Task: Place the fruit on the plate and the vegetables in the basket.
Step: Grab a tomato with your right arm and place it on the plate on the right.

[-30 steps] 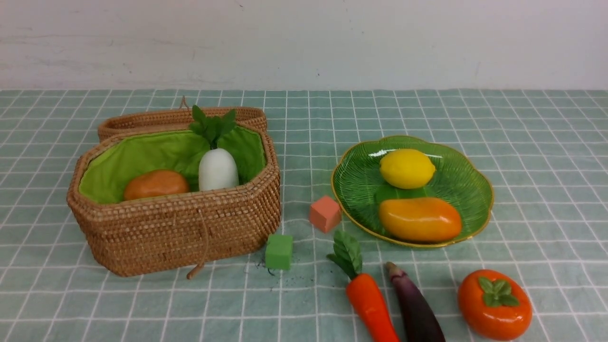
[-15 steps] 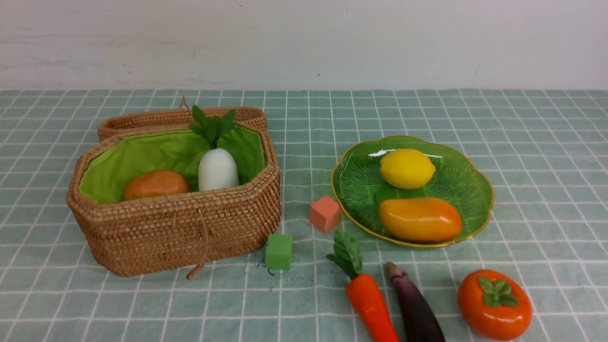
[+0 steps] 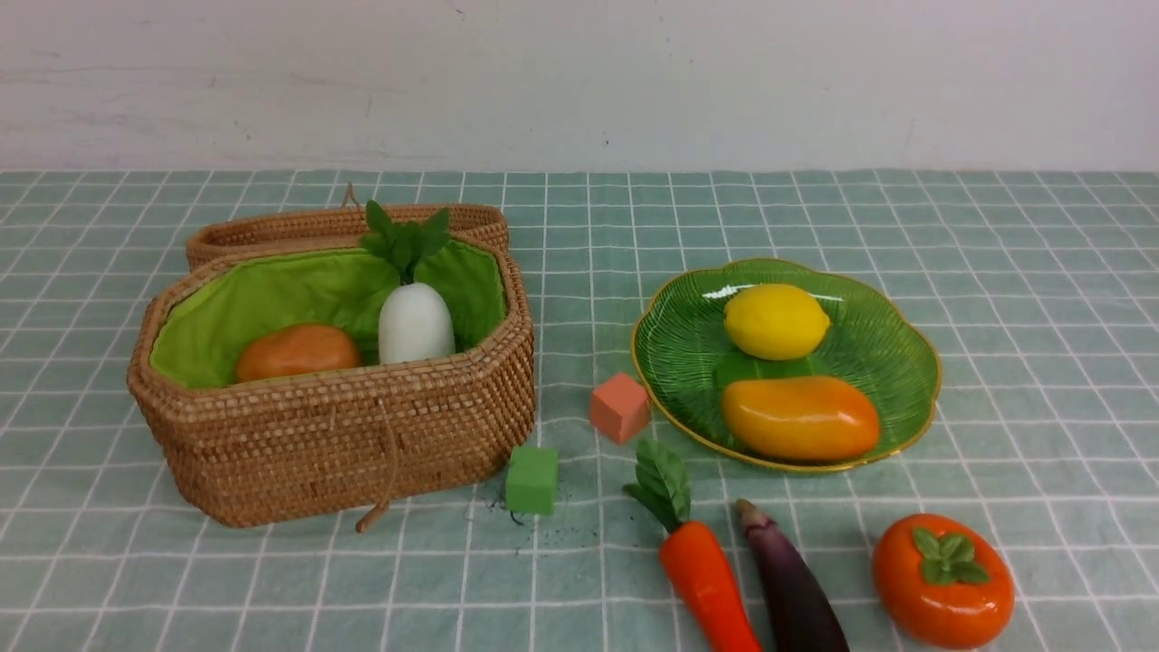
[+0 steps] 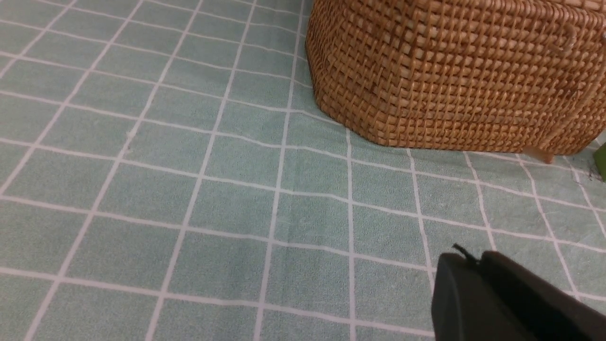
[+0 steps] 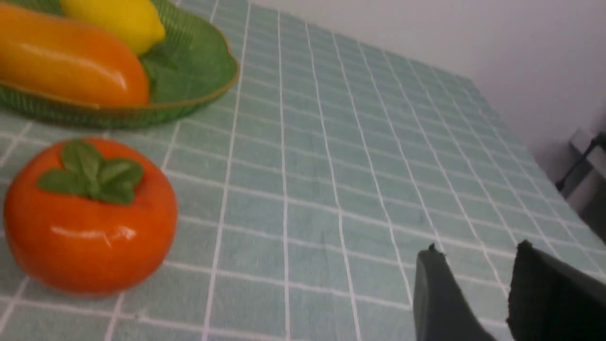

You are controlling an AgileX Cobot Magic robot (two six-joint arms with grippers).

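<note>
Pale green checked tablecloth (image 3: 996, 226) under everything, plain white wall (image 3: 579, 81) behind.

Left gripper (image 4: 471, 255): only the dark tips show in the left wrist view. They are pressed together with no gap, holding nothing, low over bare cloth. The basket (image 4: 450, 80) is near it but apart, woven wall facing it, cord loop (image 3: 385, 471) hanging down the front.

Right gripper (image 5: 476, 247): fingers parted, cloth visible between them, empty, low over the cloth. The persimmon (image 5: 90, 222) sits near it with only bare squares between. The plate (image 5: 199, 80) is just past the persimmon, not touching it.

The plate holds the lemon (image 5: 118, 19) at the back and the mango (image 5: 66, 59) at the front, close together. The basket holds the potato (image 3: 297, 351) on the left and the radish (image 3: 415, 321) on the right, leaves up against the back lining. The lid (image 3: 272, 231) lies right behind the basket.

Carrot (image 3: 706, 580) and eggplant (image 3: 792, 589) lie side by side on the cloth in front of the plate, left of the persimmon, both cut by the front view's lower edge. The salmon cube (image 3: 619, 407) is just beside the plate's left rim, between plate and basket. The green cube (image 3: 531, 479) is at the basket's front right corner.

Versus a second ago: nothing has shifted in the front view, every item is in the same spot.

Count:
- 3 fruit: 2 on the plate, 1 off.
- 4 vegetables: 2 in the basket, 2 out.
- 2 cubes, 1 plate, 1 basket, 1 lid.
</note>
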